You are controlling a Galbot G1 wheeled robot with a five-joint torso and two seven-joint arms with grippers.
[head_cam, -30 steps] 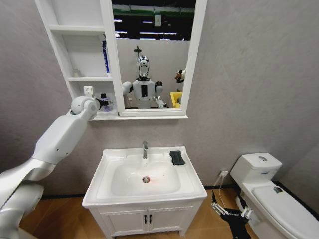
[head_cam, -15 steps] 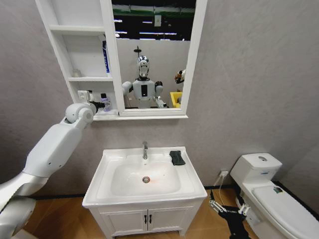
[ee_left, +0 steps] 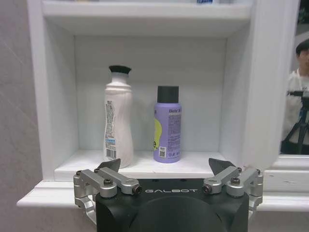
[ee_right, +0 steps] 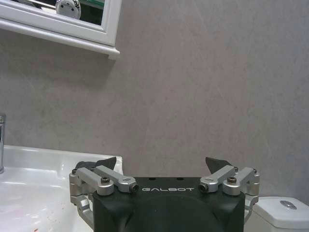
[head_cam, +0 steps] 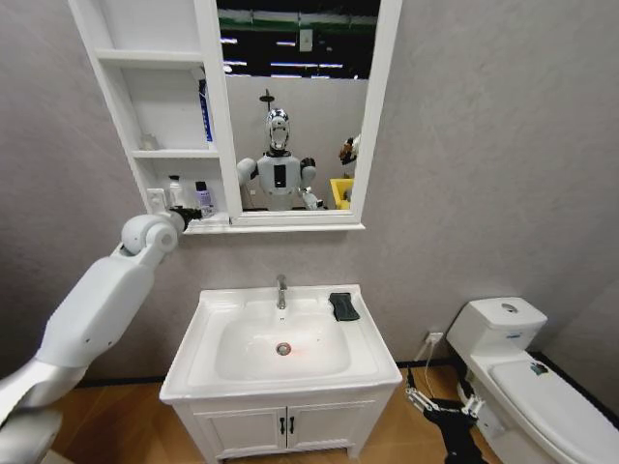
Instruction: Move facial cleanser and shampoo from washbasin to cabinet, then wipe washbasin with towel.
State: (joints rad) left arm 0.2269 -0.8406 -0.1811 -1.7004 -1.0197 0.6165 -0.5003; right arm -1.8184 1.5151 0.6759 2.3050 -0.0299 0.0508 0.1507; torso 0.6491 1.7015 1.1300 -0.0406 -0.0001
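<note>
We see the left tool [ee_left: 166, 175] with its fingers spread wide and empty, just before the lowest niche of the cabinet [ee_left: 145, 166], where a white bottle [ee_left: 118, 126] and a purple bottle [ee_left: 167, 124] stand upright side by side, apart from it. The right tool [ee_right: 163, 170], likewise spread and empty, hangs low beside the washbasin [head_cam: 280, 372]. The head view adds the dark towel [head_cam: 343, 306] lying on the basin's rear right rim.
</note>
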